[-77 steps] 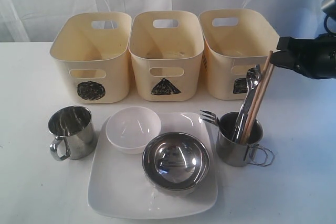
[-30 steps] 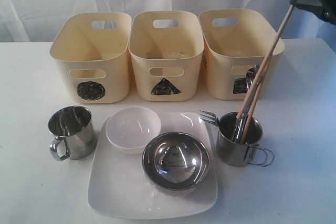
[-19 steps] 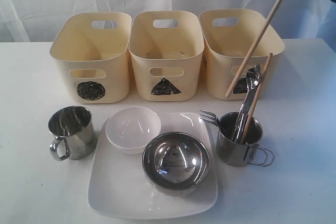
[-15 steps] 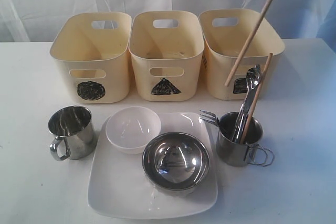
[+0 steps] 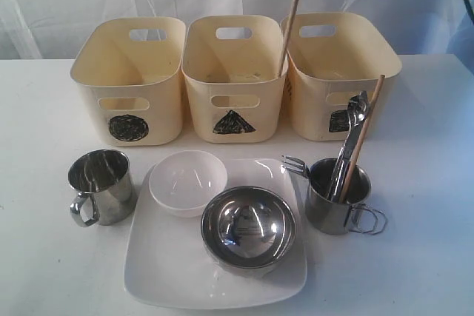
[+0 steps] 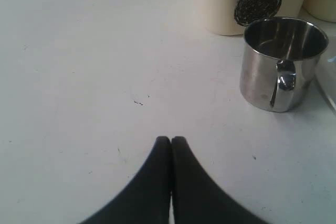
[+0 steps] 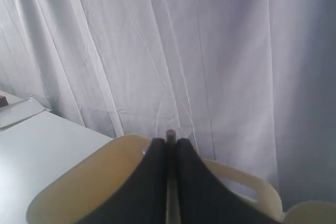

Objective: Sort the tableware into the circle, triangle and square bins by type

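Observation:
Three cream bins stand in a row, marked circle (image 5: 128, 72), triangle (image 5: 234, 79) and square (image 5: 341, 72). My right gripper (image 7: 170, 142) is shut on a wooden chopstick (image 5: 292, 16). The stick hangs steeply, its lower end at the triangle bin's right rim. That gripper is above the exterior view's top edge. A steel mug (image 5: 337, 197) holds another chopstick (image 5: 363, 135) and metal cutlery (image 5: 354, 127). A small white bowl (image 5: 188, 180) and a steel bowl (image 5: 248, 227) sit on the square white plate (image 5: 170, 268). My left gripper (image 6: 171, 139) is shut and empty over bare table near the other steel mug (image 6: 281, 64).
White curtain hangs behind the bins. A fork (image 5: 294, 164) leans out of the right mug toward the plate. In the right wrist view a cream bin rim (image 7: 89, 182) lies below the fingers. The circle mark (image 6: 257, 3) shows beside the left mug.
The right gripper lifted one chopstick out of the right mug, rose out of the exterior view, and swung the stick left from over the square bin to the triangle bin's rim.

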